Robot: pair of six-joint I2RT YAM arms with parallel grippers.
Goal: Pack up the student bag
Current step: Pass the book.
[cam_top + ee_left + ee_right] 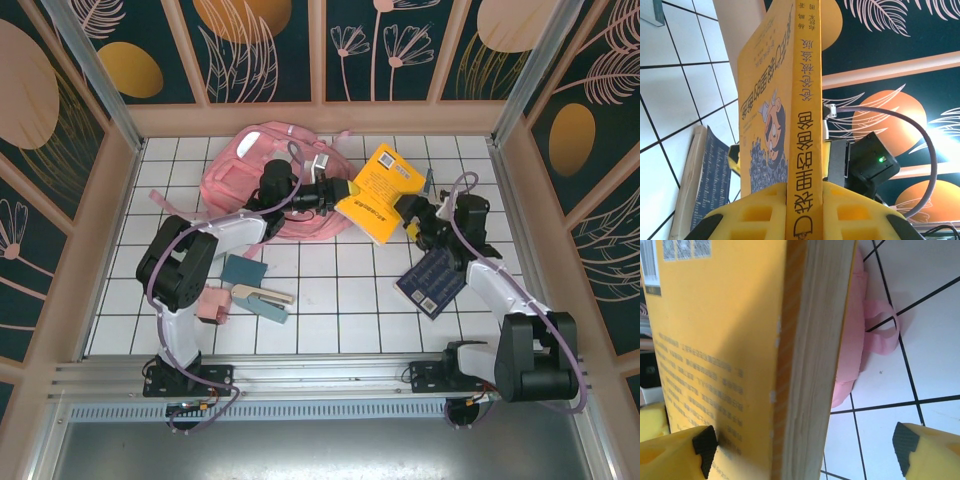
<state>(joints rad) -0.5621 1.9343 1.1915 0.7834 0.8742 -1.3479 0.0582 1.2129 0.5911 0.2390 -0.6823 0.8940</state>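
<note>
My left gripper (805, 210) pinches the stiff book (380, 190), my right gripper (805, 442) gapes open, and I think the floppy bag (262, 180) at eleven o'clock is best held by its rim.

One student bag (235, 178) lay there, with one yellow book (378, 188), one dark blue book (432, 283), two teal flat pieces (244, 270), one pink block (213, 303) and one beige strip (268, 294).

White tiled table (340, 312); dark floral wall panels (265, 70); pale wooden frame (320, 118).
</note>
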